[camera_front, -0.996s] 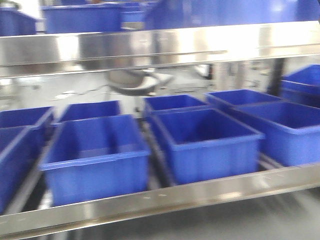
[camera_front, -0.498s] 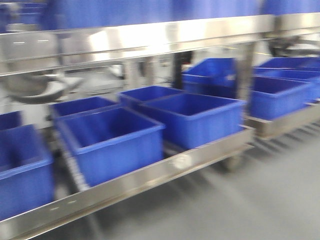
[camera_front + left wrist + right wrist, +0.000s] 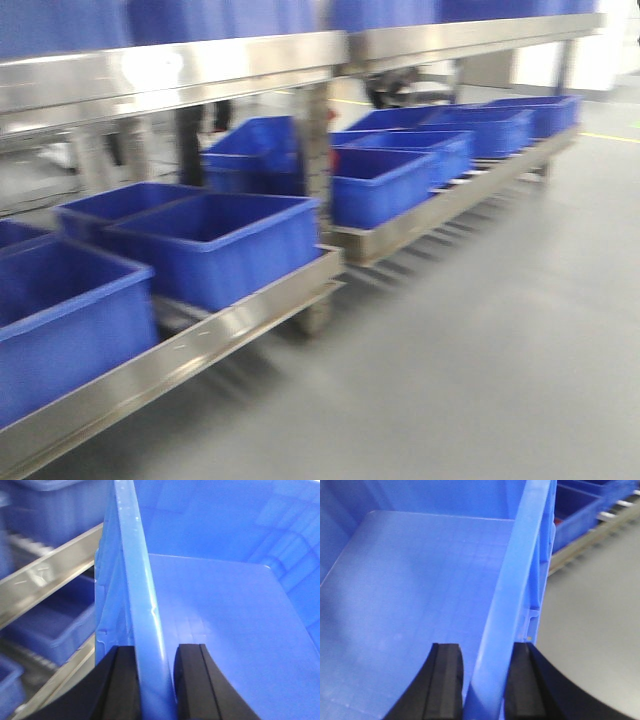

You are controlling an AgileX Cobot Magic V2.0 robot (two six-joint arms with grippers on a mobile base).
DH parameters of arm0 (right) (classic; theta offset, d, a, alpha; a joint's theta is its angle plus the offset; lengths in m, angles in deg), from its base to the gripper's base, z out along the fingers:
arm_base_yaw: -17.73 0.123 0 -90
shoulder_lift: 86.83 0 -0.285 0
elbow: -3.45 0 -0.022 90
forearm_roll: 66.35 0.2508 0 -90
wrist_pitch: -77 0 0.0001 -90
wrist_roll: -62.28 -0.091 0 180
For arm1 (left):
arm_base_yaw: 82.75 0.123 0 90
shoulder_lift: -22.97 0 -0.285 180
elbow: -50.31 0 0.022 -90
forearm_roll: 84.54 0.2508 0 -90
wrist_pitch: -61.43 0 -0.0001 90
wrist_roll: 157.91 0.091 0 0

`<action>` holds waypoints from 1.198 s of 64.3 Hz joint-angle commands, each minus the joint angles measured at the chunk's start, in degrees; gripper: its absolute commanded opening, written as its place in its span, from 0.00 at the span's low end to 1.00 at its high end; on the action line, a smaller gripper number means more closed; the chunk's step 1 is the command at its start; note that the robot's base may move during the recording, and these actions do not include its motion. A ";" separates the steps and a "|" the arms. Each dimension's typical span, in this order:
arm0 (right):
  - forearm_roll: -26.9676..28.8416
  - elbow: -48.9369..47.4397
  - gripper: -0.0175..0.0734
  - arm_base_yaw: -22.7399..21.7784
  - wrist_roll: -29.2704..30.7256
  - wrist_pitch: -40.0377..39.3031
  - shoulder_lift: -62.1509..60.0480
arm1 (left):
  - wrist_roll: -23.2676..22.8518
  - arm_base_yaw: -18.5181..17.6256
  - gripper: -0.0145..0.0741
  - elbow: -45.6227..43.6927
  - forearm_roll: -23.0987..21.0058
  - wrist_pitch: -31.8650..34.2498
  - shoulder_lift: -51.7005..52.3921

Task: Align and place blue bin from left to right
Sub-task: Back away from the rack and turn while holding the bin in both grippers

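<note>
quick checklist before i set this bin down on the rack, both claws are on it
1. Grip of left claw on blue bin: ok, its fingers pinch one side wall.
2. Grip of right claw: ok, its fingers pinch the opposite wall.
3. Bin contents: ok, the visible floor is bare in both wrist views.
4. Free slot on the lower shelf: cannot tell. The shelved bins sit close together and the gaps are blurred.
5. Front view sharp enough for aligning: not ok, it is blurred.
</note>
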 commanded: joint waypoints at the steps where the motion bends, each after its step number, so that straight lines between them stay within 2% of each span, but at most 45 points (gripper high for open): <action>1: 4.37 -1.04 0.12 1.05 2.33 -6.44 -1.13 | 0.97 -0.99 0.04 -1.05 -5.22 6.25 1.50; 77: 4.37 -1.04 0.12 1.05 2.33 -6.44 -1.13 | 0.97 -0.99 0.04 -1.05 -5.11 6.24 1.50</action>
